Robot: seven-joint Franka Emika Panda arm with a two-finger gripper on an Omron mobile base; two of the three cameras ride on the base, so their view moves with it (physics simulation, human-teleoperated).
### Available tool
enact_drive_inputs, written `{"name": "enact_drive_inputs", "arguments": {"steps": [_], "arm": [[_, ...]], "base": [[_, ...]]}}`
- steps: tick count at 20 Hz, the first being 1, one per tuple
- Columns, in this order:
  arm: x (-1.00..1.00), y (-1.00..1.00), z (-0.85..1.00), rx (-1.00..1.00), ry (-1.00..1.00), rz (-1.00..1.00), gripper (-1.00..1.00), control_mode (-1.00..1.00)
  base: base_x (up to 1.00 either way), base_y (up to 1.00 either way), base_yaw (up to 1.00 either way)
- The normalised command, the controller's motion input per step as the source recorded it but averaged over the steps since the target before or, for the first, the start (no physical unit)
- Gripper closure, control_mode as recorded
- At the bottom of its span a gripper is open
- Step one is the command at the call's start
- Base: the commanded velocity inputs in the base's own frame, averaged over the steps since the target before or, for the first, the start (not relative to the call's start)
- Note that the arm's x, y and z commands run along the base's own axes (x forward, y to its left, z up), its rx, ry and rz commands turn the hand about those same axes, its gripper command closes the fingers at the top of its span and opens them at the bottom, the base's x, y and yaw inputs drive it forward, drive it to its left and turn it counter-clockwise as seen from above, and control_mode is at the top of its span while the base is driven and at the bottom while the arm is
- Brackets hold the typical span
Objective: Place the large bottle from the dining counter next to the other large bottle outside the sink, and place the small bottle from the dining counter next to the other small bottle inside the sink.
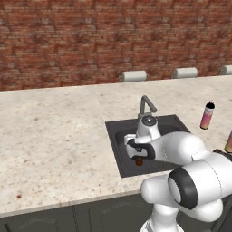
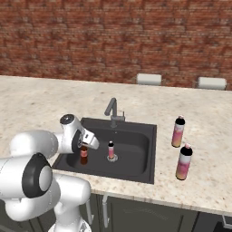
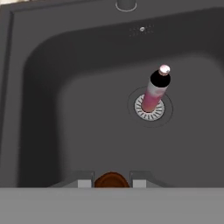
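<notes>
Between the jaws: the small bottle (image 3: 112,180), its brown-red cap seen from above; the gripper (image 3: 112,183) pinches it, a finger on each side.
Gripper position: low inside the sink (image 2: 136,170), toward its near-left part in the right base view, with the small bottle (image 2: 84,155) hanging upright under it.
Ahead of the jaws: the other small bottle (image 3: 155,94), pale with a pink base, standing on the drain (image 3: 162,114), near but apart.
Large bottles: both stand on the counter (image 2: 41,104) outside the sink, the large bottle (image 2: 183,162) just beside the other large bottle (image 2: 178,131); that half looks done.
Doing it well: I judge the step is setting down. Lower straight until the base meets the sink floor, keep the bottle upright, spread the jaws only then, and lift clear without brushing it.
Hard to tell: whether the base already touches the floor; the hand view crops the bottle's body, and the arm covers much of the basin in the left base view.
</notes>
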Motion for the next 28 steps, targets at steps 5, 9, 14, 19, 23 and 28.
{"name": "enact_drive_inputs", "arguments": {"steps": [5,9,14,19,23,28], "arm": [[0.00,0.00,-0.27,0.01,-0.04,0.00,1.00,-1.00],[0.00,0.00,-0.26,0.01,-0.05,0.00,1.00,-1.00],[0.00,0.00,-0.29,0.00,-0.06,0.00,1.00,-1.00],[0.00,0.00,-0.30,0.00,-0.05,0.00,1.00,-1.00],[0.00,0.00,-0.31,0.00,-0.05,0.00,1.00,-1.00],[0.00,0.00,-0.27,0.00,-0.05,0.00,1.00,-1.00]], "base": [[0.00,0.00,0.00],[0.00,0.00,0.00],[0.00,0.00,0.00],[0.00,0.00,0.00],[0.00,0.00,0.00],[0.00,0.00,0.00]]}}
